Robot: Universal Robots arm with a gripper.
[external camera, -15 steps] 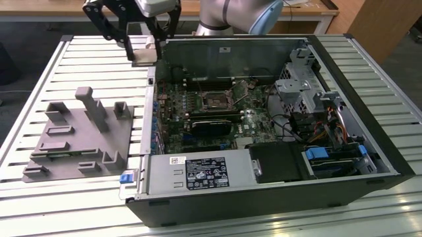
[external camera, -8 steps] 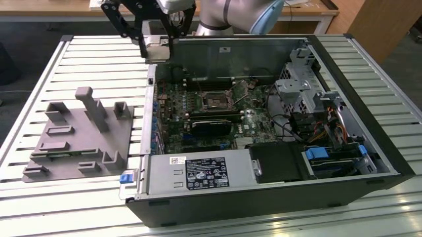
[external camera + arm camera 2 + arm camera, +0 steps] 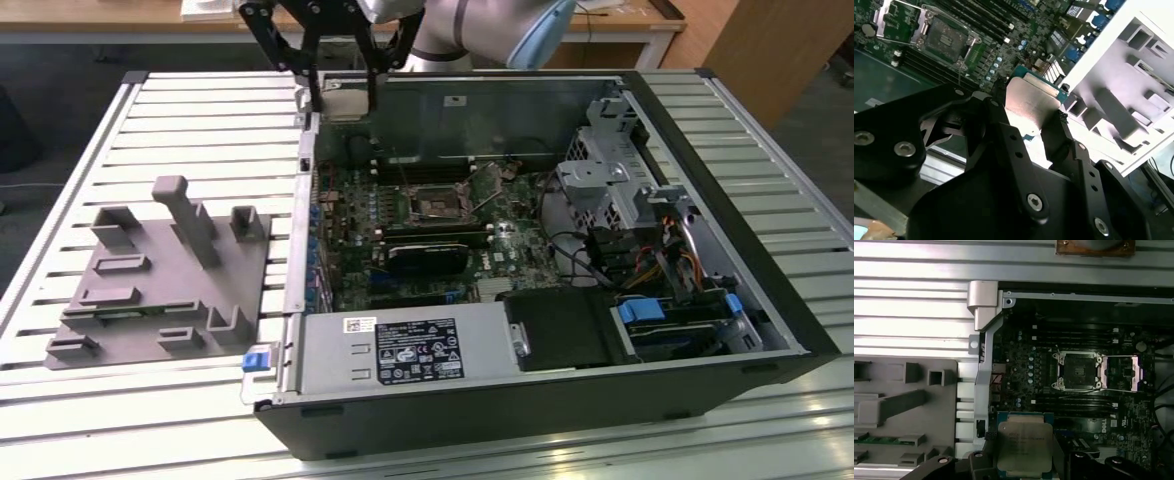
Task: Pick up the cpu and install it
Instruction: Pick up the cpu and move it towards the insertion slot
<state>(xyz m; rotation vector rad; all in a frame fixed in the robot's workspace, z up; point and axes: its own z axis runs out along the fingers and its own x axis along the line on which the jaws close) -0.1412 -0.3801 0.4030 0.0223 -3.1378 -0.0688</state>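
My gripper (image 3: 342, 88) hangs above the back corner of the open computer case (image 3: 747, 300), towards the exterior view's left, shut on the cpu (image 3: 346, 101). In both wrist views the cpu (image 3: 1029, 100) (image 3: 1024, 444) is a small square chip with a silvery top, clamped by its edges between the two black fingers (image 3: 1004, 135). The dark square socket (image 3: 438, 207) (image 3: 1077, 371) (image 3: 946, 37) lies on the motherboard with its metal frame swung open, nothing in it. The cpu is held well above and to the side of the socket.
A grey plastic tray (image 3: 160, 290) (image 3: 904, 405) with upright posts sits on the slatted table at the exterior view's left of the case. Inside the case are a long black card (image 3: 427, 255), a power supply (image 3: 400, 350), a metal drive cage (image 3: 607, 175) and cables.
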